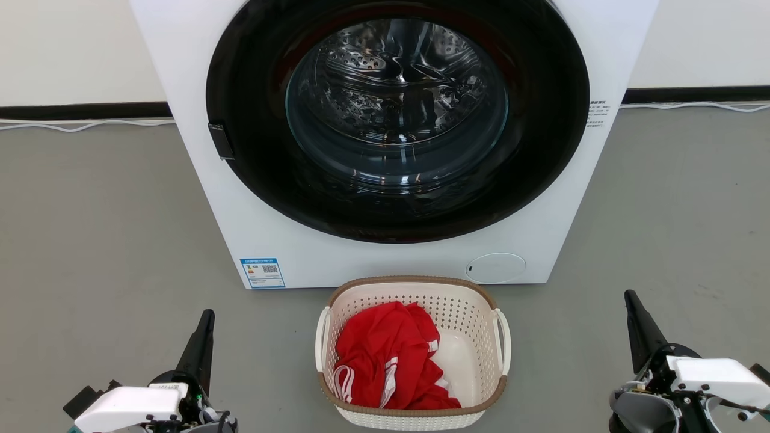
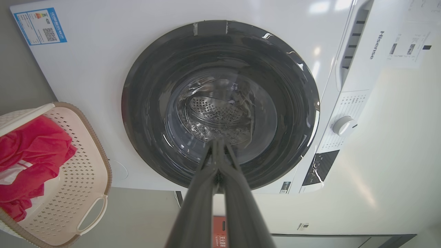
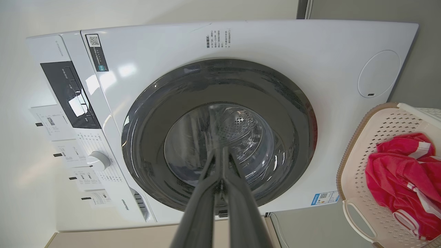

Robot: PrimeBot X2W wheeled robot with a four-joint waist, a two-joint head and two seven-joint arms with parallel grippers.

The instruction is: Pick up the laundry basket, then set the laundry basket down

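Observation:
The laundry basket (image 1: 475,313) stands on the grey floor just in front of the washing machine, cream-white and perforated, with a brown rim and a white handle on each side. Red clothing with white stripes (image 1: 385,355) lies inside it. My left gripper (image 1: 207,316) is shut and empty, low at the left, well clear of the basket's left handle. My right gripper (image 1: 628,296) is shut and empty, low at the right, apart from the right handle. The basket (image 2: 74,172) sits at the left wrist view's left edge, and the basket (image 3: 370,144) at the right wrist view's right edge.
A white front-loading washing machine (image 1: 210,60) with a dark round door (image 1: 252,78) rises directly behind the basket. Grey floor (image 1: 90,228) stretches to both sides. A wall with a dark skirting and a white cable runs along the back.

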